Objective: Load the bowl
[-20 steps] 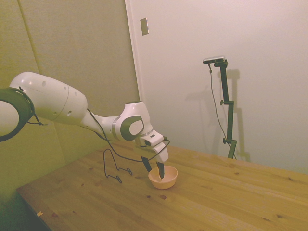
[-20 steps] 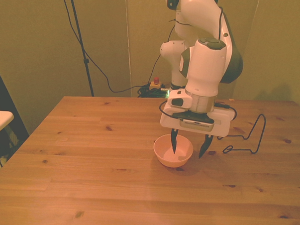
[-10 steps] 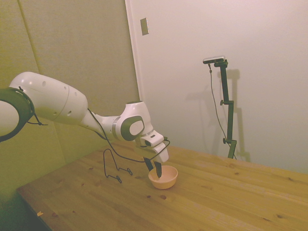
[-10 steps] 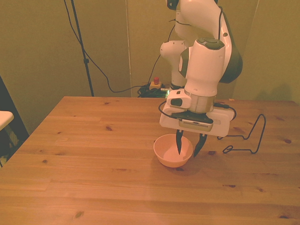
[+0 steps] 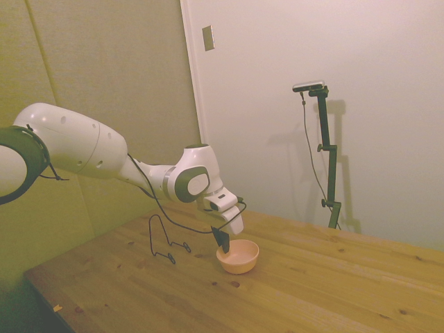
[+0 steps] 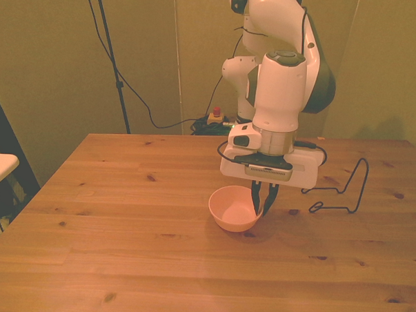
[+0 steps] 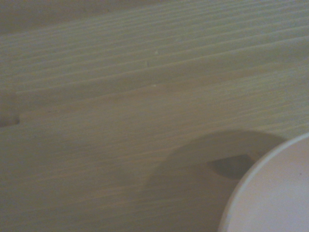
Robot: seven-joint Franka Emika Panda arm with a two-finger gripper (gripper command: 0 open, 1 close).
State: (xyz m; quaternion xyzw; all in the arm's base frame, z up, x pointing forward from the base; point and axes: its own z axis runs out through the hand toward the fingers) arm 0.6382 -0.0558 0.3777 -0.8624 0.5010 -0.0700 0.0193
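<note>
Between claw (image 6: pixel 262 202) tips, bowl (image 6: pixel 233 209) rim pinched, on table (image 6: pixel 122 221)

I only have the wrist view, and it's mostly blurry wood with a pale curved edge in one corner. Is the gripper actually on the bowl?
Observer: Yes. In the front view the gripper is shut on the rim of the bowl, on the front view's right side of it.
Operator: Is anything inside the bowl?
Observer: No. The front view shows nothing in it apart from the fingertip at the rim.
Operator: Where is the rack?
Observer: The black wire rack stands on the table, to the front view's right of the bowl and apart from it.
</note>
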